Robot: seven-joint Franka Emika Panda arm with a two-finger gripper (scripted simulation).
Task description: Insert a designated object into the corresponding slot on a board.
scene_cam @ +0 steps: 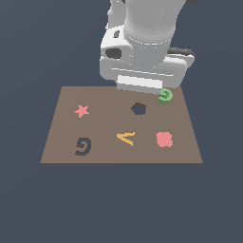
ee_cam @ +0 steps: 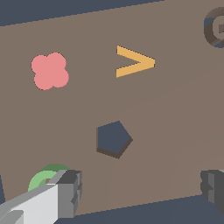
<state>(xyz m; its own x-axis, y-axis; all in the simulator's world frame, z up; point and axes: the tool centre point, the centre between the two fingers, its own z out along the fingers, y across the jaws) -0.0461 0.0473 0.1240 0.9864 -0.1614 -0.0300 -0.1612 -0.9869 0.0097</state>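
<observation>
The green G block [scene_cam: 164, 96] lies on the brown board [scene_cam: 57, 137] near its far edge, on the exterior view's right. The arm's white hand [scene_cam: 142, 76] hovers just beside and over it. In the wrist view my gripper [ee_cam: 140, 190] is open and empty, its jaws wide apart. The green block [ee_cam: 43, 178] shows partly behind one finger [ee_cam: 68, 192], outside the gap. The other finger [ee_cam: 214, 189] is at the frame's edge. The dark G-shaped slot [scene_cam: 83, 145] is at the board's near corner on the exterior view's left; it also shows in the wrist view [ee_cam: 215, 28].
On the board are a dark pentagon hole [scene_cam: 138, 108], a red star [scene_cam: 81, 111], an orange V [scene_cam: 126, 138] and a pink flower shape [scene_cam: 164, 139]. The board lies on a dark blue-grey floor [scene_cam: 28, 204].
</observation>
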